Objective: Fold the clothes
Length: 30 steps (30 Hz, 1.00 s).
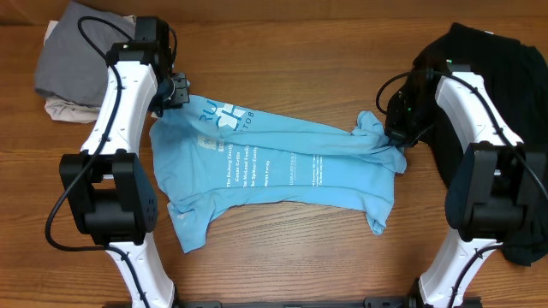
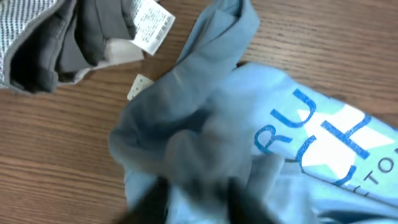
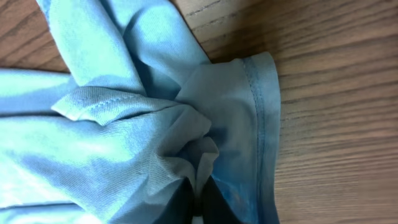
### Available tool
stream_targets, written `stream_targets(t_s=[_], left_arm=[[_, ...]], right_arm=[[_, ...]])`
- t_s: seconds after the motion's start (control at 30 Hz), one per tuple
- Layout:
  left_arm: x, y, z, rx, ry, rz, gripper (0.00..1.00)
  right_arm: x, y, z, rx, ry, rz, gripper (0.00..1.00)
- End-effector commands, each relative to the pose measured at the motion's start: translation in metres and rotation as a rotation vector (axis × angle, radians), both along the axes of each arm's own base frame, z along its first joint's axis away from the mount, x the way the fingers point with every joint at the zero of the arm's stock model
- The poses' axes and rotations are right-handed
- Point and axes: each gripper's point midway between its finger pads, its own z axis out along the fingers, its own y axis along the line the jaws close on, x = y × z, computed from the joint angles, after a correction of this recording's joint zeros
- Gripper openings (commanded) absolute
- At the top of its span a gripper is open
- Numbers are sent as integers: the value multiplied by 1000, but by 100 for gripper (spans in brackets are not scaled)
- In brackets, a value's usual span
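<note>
A light-blue short-sleeved T-shirt (image 1: pixel 282 167) with white print lies rumpled and drawn out across the middle of the brown wooden table (image 1: pixel 300 51). The right gripper (image 1: pixel 396 135) pinches a gathered fold of its hemmed end toward the table's right edge, with its jaws narrow. The left gripper (image 1: pixel 177 90) sits in the bunched cloth at the other end. That view is blurred, so I cannot tell whether it grips. A plain black garment (image 1: pixel 505 60) lies at the far right corner, and a folded grey pile of cloth (image 1: pixel 73 60) at the far left corner.
</note>
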Motion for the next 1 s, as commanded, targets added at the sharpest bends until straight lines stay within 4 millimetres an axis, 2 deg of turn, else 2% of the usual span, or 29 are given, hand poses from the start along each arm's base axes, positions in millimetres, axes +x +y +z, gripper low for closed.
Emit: stream_targets(t_s=[0.0, 0.1, 0.2, 0.27, 0.33, 0.37, 0.5, 0.6, 0.7, 0.77, 0.83, 0.9, 0.97], left_arm=[[0, 1, 1, 7, -6, -6, 49], [3, -5, 7, -22, -22, -24, 54], [14, -17, 40, -84, -76, -54, 58], [17, -17, 73, -87, -109, -57, 62], [15, -17, 102, -82, -133, -73, 63], [11, -18, 121, -79, -149, -88, 64], [-3, -21, 170, -76, -204, -116, 65], [-20, -23, 202, -74, -244, -124, 69], [-42, -23, 221, -74, -255, -125, 70], [-54, -23, 225, -79, -241, -118, 68], [-73, -28, 227, -98, -206, -101, 65], [-80, -39, 227, -109, -197, -116, 63], [-88, -53, 225, -111, -178, -146, 63]], right_arm=[[1, -1, 3, -8, -12, 2, 17], [7, -2, 14, -8, -34, 3, 20], [25, -3, 59, -12, -123, 21, 21], [35, -4, 105, -18, -213, 23, 22], [36, -4, 153, -23, -301, 26, 27], [31, -2, 176, -24, -337, 34, 30], [13, 2, 239, -18, -471, 53, 36], [-7, 4, 272, -16, -561, 30, 38], [-34, 6, 309, -14, -667, -2, 39], [-53, 6, 324, -12, -712, -28, 45], [-77, 7, 334, -4, -742, -60, 56], [-101, 6, 331, -1, -735, -103, 61], [-119, 5, 317, -3, -699, -135, 66]])
